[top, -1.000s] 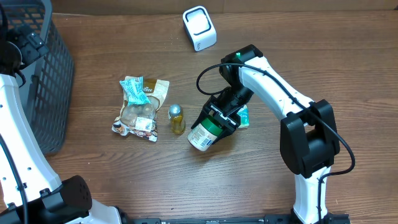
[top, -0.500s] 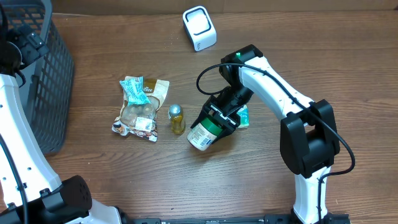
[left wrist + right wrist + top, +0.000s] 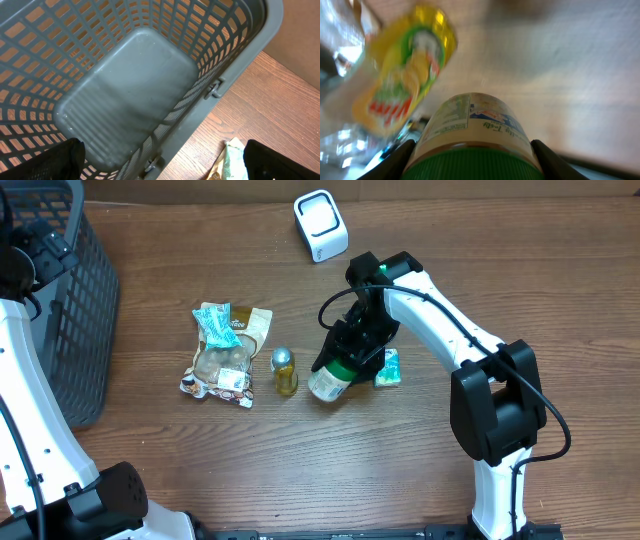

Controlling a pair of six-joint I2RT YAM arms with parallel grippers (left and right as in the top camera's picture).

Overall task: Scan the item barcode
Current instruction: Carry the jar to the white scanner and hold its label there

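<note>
Right fingers (image 3: pixel 395 161) grip the green-lidded jar (image 3: pixel 328 383) at its lid. The jar is tilted over the middle of the bench (image 3: pixel 400 470), just beside the small yellow bottle (image 3: pixel 284 370) and well apart from the white scanner (image 3: pixel 321 225). Left fingers (image 3: pixel 57 159) stand wide above the grey basket (image 3: pixel 135 100), holding nothing.

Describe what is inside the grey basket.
The basket shows only its bare smooth floor; no item is visible inside. A finger of the left gripper hides one near corner.
</note>
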